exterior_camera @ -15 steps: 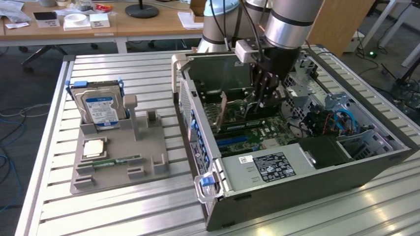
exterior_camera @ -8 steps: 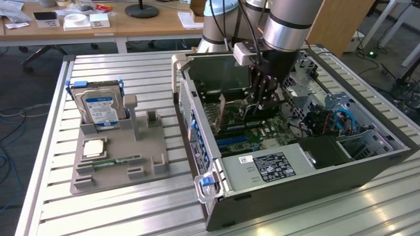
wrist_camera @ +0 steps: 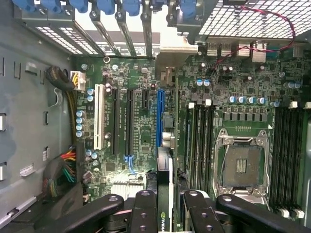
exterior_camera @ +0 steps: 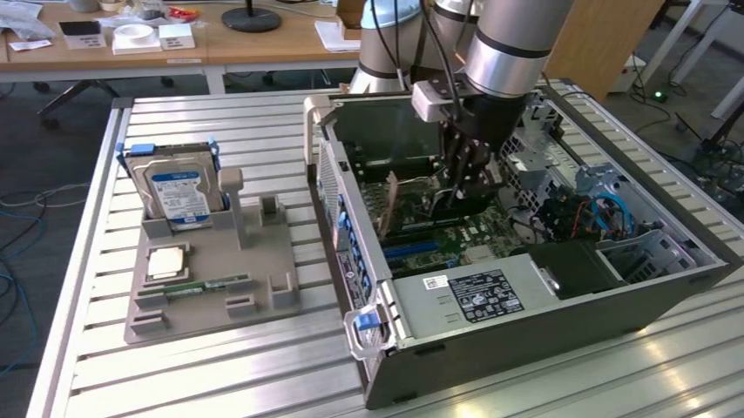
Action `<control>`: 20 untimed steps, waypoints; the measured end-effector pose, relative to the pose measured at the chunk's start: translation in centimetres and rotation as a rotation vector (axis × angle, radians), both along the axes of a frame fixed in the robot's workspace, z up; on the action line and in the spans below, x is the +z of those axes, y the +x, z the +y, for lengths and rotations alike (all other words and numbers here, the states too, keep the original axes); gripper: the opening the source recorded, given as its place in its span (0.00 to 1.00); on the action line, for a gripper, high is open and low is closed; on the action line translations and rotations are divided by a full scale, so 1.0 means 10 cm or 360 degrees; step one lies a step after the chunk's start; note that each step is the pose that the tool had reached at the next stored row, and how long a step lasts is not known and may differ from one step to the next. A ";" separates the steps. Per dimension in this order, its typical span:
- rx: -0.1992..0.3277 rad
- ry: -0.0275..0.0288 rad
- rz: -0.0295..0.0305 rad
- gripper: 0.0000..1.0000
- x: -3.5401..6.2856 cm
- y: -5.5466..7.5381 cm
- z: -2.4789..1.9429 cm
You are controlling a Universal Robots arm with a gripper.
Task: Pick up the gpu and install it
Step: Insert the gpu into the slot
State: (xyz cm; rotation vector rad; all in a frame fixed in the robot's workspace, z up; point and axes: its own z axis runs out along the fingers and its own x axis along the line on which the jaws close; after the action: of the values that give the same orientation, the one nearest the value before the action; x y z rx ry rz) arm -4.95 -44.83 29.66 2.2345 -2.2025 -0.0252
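Exterior view: gripper (exterior_camera: 465, 193) reaches down into the case (exterior_camera: 524, 348), at 3 o'clock from the hard drive (exterior_camera: 177, 187). Wrist view: fingers (wrist_camera: 146, 208) pinch the gpu (wrist_camera: 165, 221) on edge, along the blue slot (wrist_camera: 159, 121), apparently to line it up for seating

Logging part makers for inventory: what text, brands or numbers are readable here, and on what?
"NVIDIA", as far as it can be made out: on the edge of the gpu.
Blurred, unreadable: hard drive label, power supply label.
Too small to read: motherboard print.
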 end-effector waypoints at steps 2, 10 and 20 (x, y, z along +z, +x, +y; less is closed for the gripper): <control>0.0004 0.00044 -0.00002 0.26 -0.012 0.00 0.001; 0.0010 0.00052 0.00001 0.26 -0.036 -0.04 0.000; 0.0011 0.00056 -0.00002 0.26 -0.058 -0.10 -0.001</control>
State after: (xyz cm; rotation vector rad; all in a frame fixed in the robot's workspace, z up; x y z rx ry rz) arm -5.97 -44.83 29.08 2.2438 -2.1967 -0.0289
